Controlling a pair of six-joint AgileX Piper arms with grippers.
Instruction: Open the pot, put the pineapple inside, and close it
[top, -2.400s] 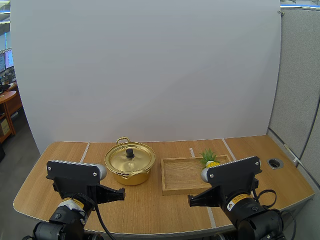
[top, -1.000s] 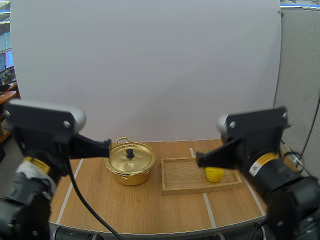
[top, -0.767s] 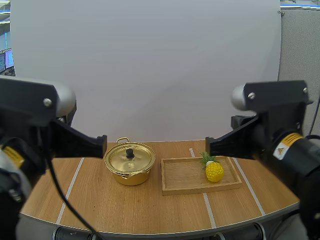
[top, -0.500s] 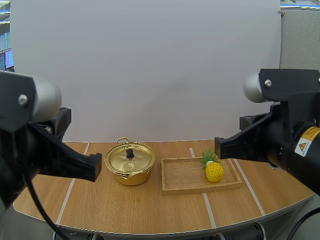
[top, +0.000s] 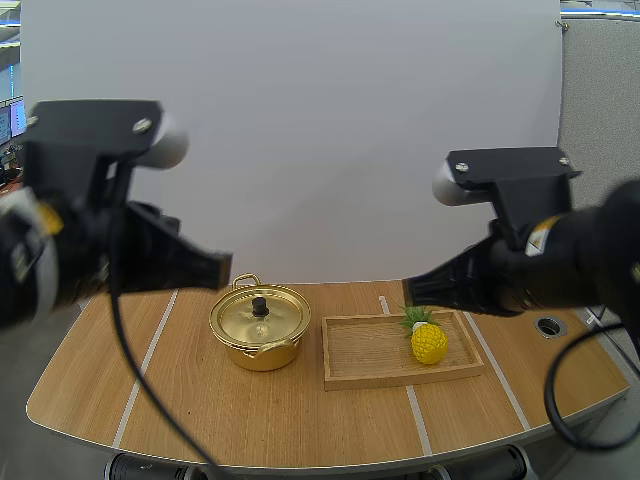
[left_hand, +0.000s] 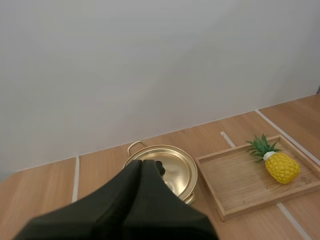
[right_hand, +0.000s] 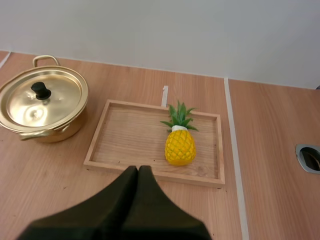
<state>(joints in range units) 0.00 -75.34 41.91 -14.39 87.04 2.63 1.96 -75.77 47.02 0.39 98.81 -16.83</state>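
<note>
Jaws closed and empty on both arms; my left jaws should open, then squarely straddle the knob (right_hand: 41, 90) atop the lid (right_hand: 47, 106) of the pot (right_hand: 61, 131).

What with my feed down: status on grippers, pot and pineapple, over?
Left gripper shut, empty, clear of pot. Right gripper shut, empty, clear of tray. Lid on pot; pineapple lying in tray. Nothing in the way.
</note>
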